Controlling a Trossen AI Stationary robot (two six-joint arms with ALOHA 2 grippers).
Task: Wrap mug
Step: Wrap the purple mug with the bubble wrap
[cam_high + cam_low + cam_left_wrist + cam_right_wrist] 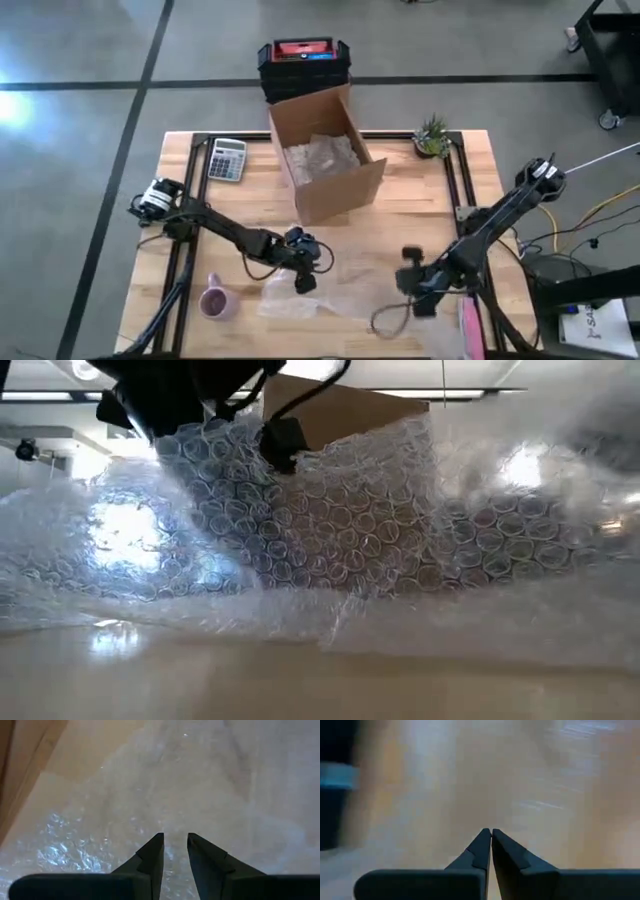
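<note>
Left claw (304,283), fingers slightly apart, hovers over bubble wrap (320,295) beside mug (214,301); right claw (420,296) closed. Next: grip wrap's edge.

Setting was a robotics lab or workshop bay, not a home. The wooden table (400,210) at frame centre stood on a grey concrete floor (80,150) marked with dark taped or painted lines. Black rails (455,180) were bolted along the tabletop as arm mounts. Loose cables (590,215) ran off the right edge toward equipment at lower right. A stack of black bins (305,68) sat at the table's top edge, behind an open cardboard box (325,150). A wheeled cart (610,50) occupied the upper right corner. The low view showed ceiling strip lights (480,393) in the background.
</note>
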